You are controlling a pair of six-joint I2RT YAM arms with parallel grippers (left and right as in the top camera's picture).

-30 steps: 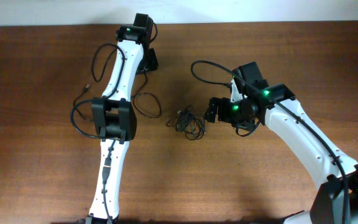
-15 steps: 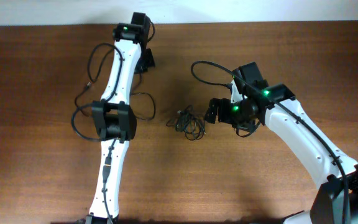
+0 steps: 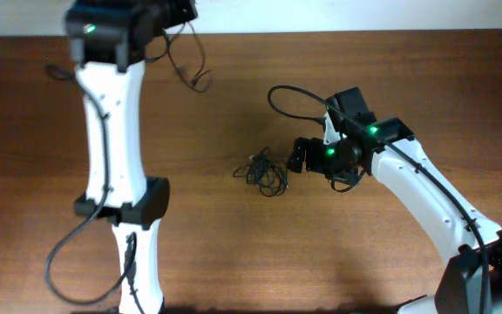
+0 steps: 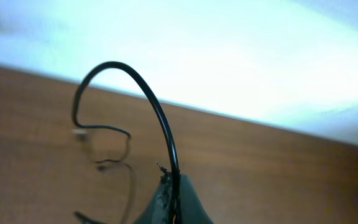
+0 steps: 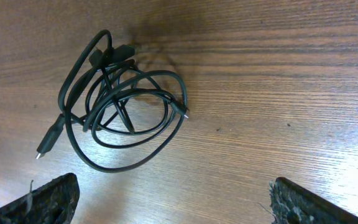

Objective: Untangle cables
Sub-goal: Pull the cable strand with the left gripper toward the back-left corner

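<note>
A small tangle of thin black cables (image 3: 264, 172) lies on the wooden table's middle, and it fills the upper left of the right wrist view (image 5: 117, 99). My right gripper (image 3: 297, 157) hovers just right of the tangle, open (image 5: 173, 208), with nothing between its fingers (image 5: 51, 199). My left arm is lifted high toward the overhead camera at the far left. Its gripper (image 3: 171, 12) is shut (image 4: 174, 186) on a separate black cable (image 4: 114, 65), which arches up from the fingers. That cable dangles as a loop (image 3: 204, 82) over the table's far edge, with its plug end (image 4: 79, 132) free.
Thicker black wires (image 3: 286, 92) run along both robot arms. The white right arm (image 3: 425, 192) crosses the table's right half. A pale wall (image 3: 364, 16) borders the table's far edge. Bare wood (image 3: 260, 253) lies in front of the tangle.
My left gripper closed on a cable near the table's far side, and the arm then rose steeply with it, lifting the cable off the table. The right arm and the tangle stayed still.
</note>
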